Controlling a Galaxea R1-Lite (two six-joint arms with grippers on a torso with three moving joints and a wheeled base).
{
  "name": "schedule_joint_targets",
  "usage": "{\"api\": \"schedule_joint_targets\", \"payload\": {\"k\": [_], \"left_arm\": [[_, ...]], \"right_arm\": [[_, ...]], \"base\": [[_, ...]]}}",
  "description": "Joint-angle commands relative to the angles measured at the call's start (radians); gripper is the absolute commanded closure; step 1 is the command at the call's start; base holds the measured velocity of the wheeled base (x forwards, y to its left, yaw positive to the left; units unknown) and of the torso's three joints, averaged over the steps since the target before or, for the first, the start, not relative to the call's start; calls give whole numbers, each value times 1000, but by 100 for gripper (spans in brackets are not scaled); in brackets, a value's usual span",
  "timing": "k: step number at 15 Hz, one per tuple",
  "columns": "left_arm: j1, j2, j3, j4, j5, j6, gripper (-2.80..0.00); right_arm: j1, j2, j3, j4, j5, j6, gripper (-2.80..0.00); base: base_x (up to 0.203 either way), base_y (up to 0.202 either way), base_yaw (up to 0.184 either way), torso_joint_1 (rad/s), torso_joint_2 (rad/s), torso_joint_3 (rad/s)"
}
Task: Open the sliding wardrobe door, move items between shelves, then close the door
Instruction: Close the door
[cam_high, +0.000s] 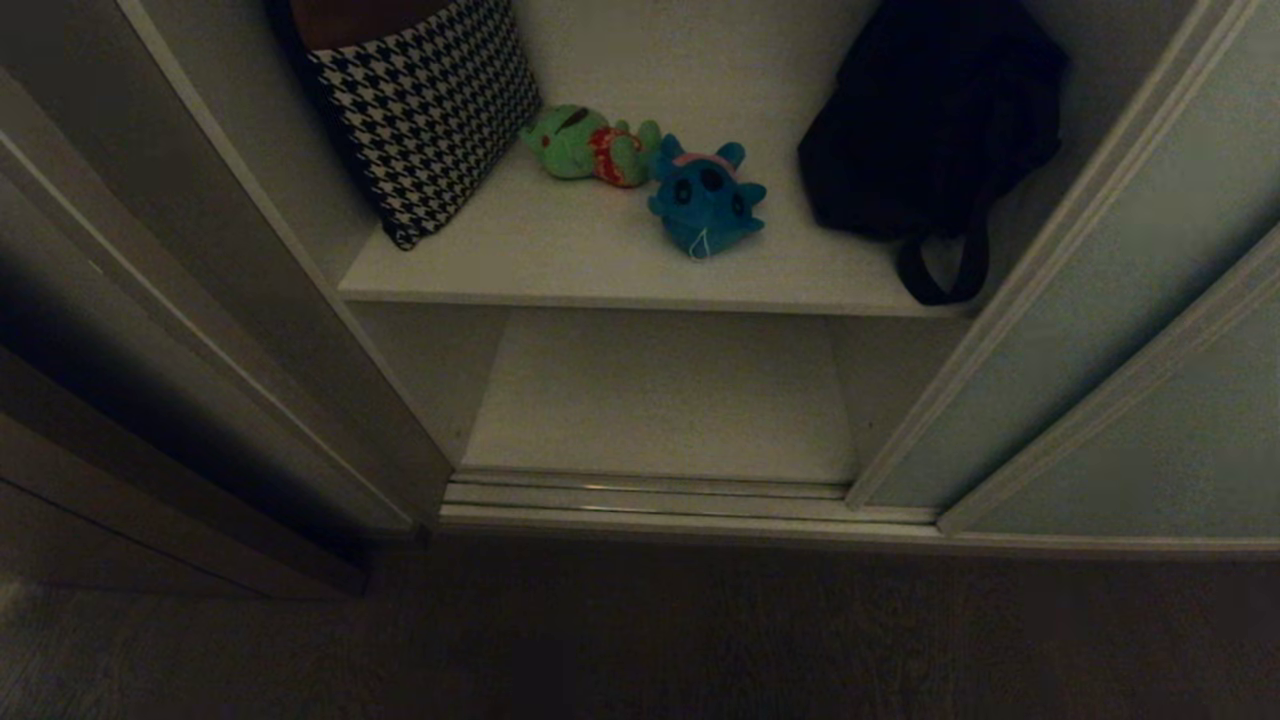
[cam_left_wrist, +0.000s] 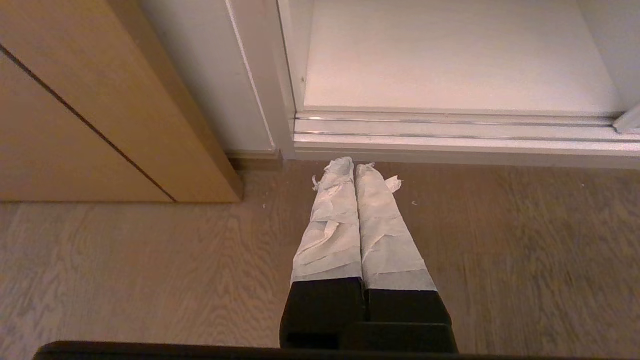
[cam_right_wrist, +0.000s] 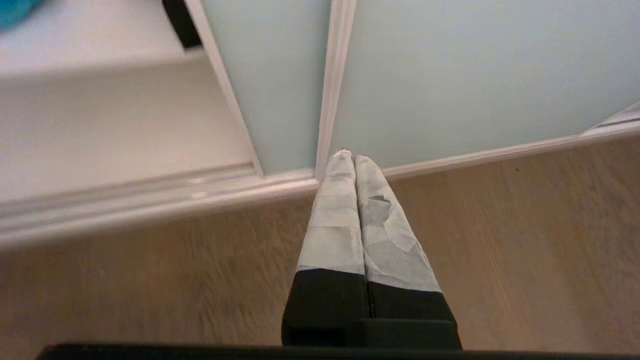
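From the head view, the sliding wardrobe door (cam_high: 1090, 330) stands pushed aside, to the right of the opening. The upper shelf (cam_high: 600, 270) carries both toys: the blue plush toy (cam_high: 706, 198) lies near the shelf's middle, the green plush toy (cam_high: 590, 146) just behind it and touching it. A houndstooth cushion (cam_high: 430, 105) leans at the shelf's left end, and a black bag (cam_high: 930, 120) sits at its right end, its strap hanging over the shelf's front lip. The lower shelf (cam_high: 660, 400) lies below. Neither arm shows here. The two toys touch, so a grasp on the blue one could drag or knock the green one off the shelf; the dangling strap could snag an arm coming in.

From the left wrist view, the left claw (cam_left_wrist: 354, 170) is closed and empty, hanging over the wooden floor (cam_left_wrist: 150, 260) just short of the door track (cam_left_wrist: 450, 135).

From the right wrist view, the right claw (cam_right_wrist: 348, 159) is closed and empty, its tips close to the door's metal frame. It must spread its fingers before reaching the shelf, and a careless swing could strike the frame.
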Motion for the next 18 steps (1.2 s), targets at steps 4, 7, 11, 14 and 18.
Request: {"api": "schedule_joint_targets", "payload": {"k": [4, 7, 11, 14, 18], "left_arm": [[1, 2, 0, 0, 0, 1, 0], [-1, 2, 0, 0, 0, 1, 0], [1, 2, 0, 0, 0, 1, 0], [1, 2, 0, 0, 0, 1, 0], [0, 2, 0, 0, 0, 1, 0]], "right_arm": [[-312, 183, -98, -52, 270, 5, 0], [-503, 271, -96, -174, 498, 9, 0], [-538, 349, -93, -210, 637, 10, 0], [-539, 396, -95, -211, 672, 10, 0], [-573, 463, -87, -278, 682, 11, 0]], "base": [[0, 0, 0, 0, 0, 0], [0, 0, 0, 0, 0, 0], [0, 0, 0, 0, 0, 0], [0, 0, 0, 0, 0, 0], [0, 0, 0, 0, 0, 0]]}}
